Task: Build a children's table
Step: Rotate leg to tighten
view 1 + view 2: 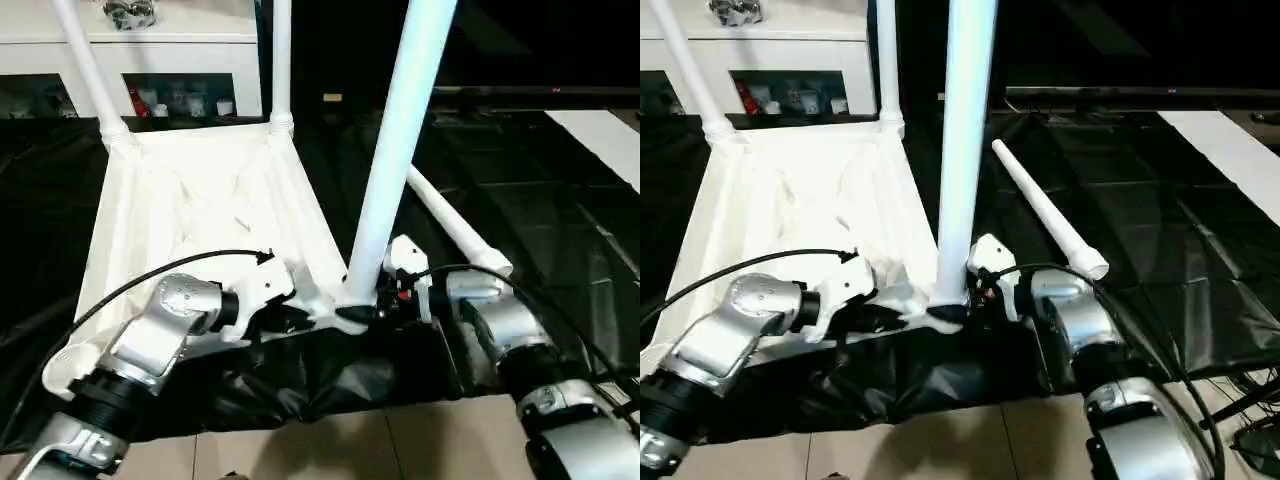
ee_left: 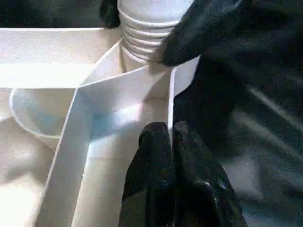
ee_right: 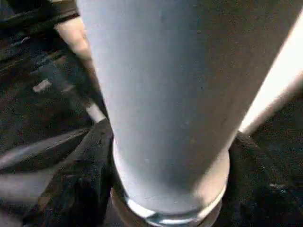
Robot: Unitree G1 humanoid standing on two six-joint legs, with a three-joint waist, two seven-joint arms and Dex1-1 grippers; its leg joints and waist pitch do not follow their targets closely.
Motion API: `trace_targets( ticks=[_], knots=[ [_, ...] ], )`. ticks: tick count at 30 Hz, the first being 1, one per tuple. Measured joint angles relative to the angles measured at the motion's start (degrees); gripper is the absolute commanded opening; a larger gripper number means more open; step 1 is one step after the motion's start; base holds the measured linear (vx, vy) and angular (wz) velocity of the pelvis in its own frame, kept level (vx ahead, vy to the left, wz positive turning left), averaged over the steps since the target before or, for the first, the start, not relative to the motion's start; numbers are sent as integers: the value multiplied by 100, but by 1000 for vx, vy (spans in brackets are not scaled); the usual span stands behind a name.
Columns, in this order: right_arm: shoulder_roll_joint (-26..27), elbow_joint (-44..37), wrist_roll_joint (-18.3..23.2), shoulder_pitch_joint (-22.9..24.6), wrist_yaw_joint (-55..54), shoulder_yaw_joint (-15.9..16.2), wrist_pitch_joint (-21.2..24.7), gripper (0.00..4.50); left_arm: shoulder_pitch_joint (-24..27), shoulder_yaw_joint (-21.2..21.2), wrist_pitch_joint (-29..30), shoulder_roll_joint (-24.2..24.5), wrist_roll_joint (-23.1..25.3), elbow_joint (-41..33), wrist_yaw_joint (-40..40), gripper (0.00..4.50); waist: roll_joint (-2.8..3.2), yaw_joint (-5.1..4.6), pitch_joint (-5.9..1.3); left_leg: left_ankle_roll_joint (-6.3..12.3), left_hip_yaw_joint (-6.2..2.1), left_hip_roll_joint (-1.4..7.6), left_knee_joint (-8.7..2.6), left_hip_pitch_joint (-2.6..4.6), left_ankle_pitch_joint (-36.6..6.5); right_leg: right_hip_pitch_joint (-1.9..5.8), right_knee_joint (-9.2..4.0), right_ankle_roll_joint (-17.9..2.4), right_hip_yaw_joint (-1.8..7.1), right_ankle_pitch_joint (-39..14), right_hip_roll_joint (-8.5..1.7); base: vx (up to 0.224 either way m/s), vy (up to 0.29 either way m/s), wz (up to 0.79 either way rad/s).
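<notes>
While our right gripper (image 1: 385,300) clasps the near-corner leg (image 1: 400,150) of the upturned table top (image 1: 200,200), our left gripper (image 2: 165,142), pressed together, should brace that top; twist squarely.

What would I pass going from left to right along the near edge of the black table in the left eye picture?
Left gripper shut beside the upturned tabletop → upright leg in the near corner socket → right gripper around that leg's base → loose leg lying on the black cover.
</notes>
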Motion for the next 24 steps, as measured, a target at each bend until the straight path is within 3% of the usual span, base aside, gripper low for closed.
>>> trace_targets(
  ticks=[4,10,11,15,17,24],
  knots=[
    [462,456,15,-266,-1495,-305,53,272,-126,42,320,-442,196,118,833,0,-1,-171,0,-6,-4,-2,-1,-4,2,-5,-7,1,4,25,2,0,0,0],
    [860,947,-8,-621,-2763,-544,-54,272,-159,125,602,-940,413,116,1695,0,0,-186,0,-6,-2,-2,-15,-11,2,-15,-12,3,2,24,6,0,0,0],
    [863,1002,-23,-633,-2793,-553,-133,328,-159,129,604,-972,423,116,1735,0,0,-175,0,-5,-2,-2,-14,-13,2,-15,-14,4,3,23,5,0,0,0],
    [876,1077,-20,-634,-2670,-597,-272,351,-158,126,590,-980,428,114,1732,0,0,-170,0,-3,2,-4,-13,-14,2,-15,-24,4,10,23,5,0,0,0],
    [837,1097,-20,-634,-2562,-596,-316,385,-157,124,574,-958,428,109,1691,0,1,-169,0,-3,3,-4,-13,-13,2,-15,-24,4,10,23,5,0,0,0],
    [293,907,-93,-461,-1121,-214,-488,391,-42,61,215,-554,283,-18,968,0,10,-124,7,-2,2,-2,-16,-15,3,-30,-23,4,5,23,8,0,0,0]
  ],
)
